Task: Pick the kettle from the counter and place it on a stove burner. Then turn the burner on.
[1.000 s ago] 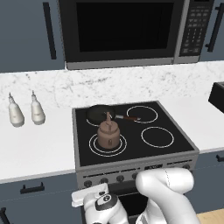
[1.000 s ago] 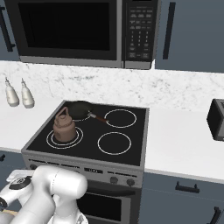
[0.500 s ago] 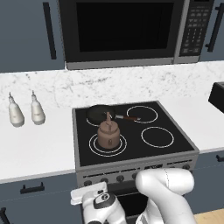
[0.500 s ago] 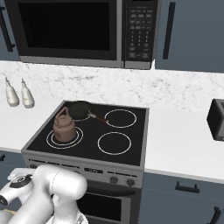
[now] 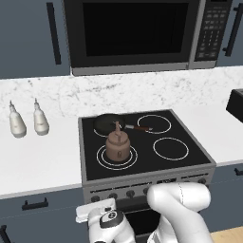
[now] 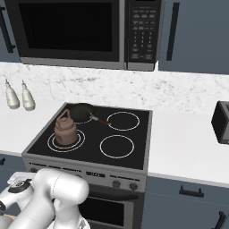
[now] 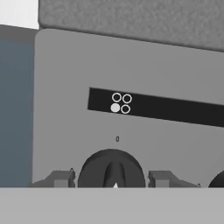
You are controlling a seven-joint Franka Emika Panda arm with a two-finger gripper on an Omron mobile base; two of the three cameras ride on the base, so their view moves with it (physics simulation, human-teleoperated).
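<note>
Kitchen: marble counter [image 5: 42, 156], blue-grey cabinets, microwave [image 5: 137, 33] above black stove [image 5: 190, 159]. Gripper [image 7: 111, 177] sits at the stove's front panel [image 7: 65, 87], near its left end; fingers [image 7: 59, 179] stand either side of a dark knob [image 7: 111, 168], not clearly touching, so can't tell if it's gripped. Above the knob, a black strip w/ four small circles, lower-left one filled. Kettle [image 5: 117, 146]: squat, copper-brown, thin arched handle, knobbed lid, upright on the front-left burner [image 5: 102, 159], a double white ring wider than its base. Pan [image 5: 107, 124] just behind it, back-left. Two bottles [image 5: 28, 121] on counter well left of stove, near the back wall. Dark appliance [image 6: 221, 121] at counter's right edge.
</note>
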